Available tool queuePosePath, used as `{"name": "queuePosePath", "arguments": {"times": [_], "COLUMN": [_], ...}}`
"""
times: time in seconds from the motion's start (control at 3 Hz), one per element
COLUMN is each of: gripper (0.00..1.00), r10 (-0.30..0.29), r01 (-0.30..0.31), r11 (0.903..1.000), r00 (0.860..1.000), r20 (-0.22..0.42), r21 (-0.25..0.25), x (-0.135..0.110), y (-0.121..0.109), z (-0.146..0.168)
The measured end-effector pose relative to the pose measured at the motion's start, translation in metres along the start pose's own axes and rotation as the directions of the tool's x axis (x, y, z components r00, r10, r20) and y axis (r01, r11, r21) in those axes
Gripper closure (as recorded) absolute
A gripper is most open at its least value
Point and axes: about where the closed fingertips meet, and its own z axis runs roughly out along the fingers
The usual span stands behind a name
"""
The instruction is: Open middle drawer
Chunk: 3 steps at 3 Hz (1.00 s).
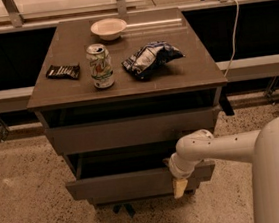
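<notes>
Cabinet (72,92): gripper (180,186) at middle drawer (122,184)

The middle drawer (132,182) has a flat grey-brown front without a handle. It stands partly pulled out toward 6 o'clock, and a shallow dark box shows behind the front. The gripper (180,186) is at the 3 o'clock end of this front.

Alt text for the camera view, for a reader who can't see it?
The robot's gripper sits at the right front end of the middle drawer, pulled partly out of a cabinet. On top sit a white bowl, a soda can, a chip bag and a candy bar.
</notes>
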Motion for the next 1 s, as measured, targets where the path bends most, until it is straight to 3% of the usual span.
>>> {"name": "queuePosePath", "arguments": {"times": [0.33, 1.0], "gripper": [0.41, 0.88], "r10": [-0.006, -0.007], "r01": [0.006, 0.007], "r11": [1.0000, 0.9999], "r00": [1.000, 1.000], "r20": [0.011, 0.016], "r21": [0.008, 0.007], "x": [-0.0055, -0.0093], "y": [0.0237, 0.0296], "z": [0.0023, -0.0041]}}
